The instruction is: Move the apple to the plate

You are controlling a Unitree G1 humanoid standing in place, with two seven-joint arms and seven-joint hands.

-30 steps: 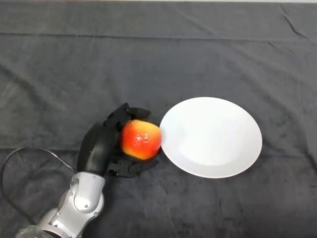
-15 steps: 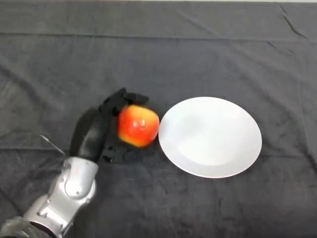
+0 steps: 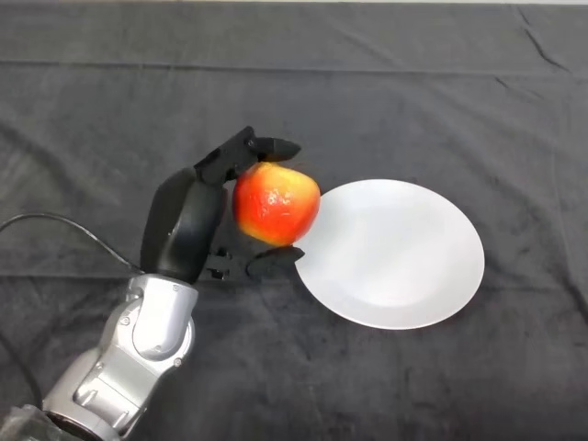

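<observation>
A red and yellow apple (image 3: 276, 203) is held in my left hand (image 3: 188, 225), lifted off the cloth. The fingers and thumb grip it from its far and near sides. The apple hangs at the left rim of the white plate (image 3: 413, 266), overlapping that rim slightly in the head view. The plate lies flat on the dark cloth with nothing on it.
The dark cloth (image 3: 386, 101) covers the whole table, with creases along the far side. My silver-grey forearm (image 3: 138, 354) comes in from the lower left.
My hand has raised the apple off the cloth and carried it up and to the right, toward the plate's left rim. The plate has stayed put.
</observation>
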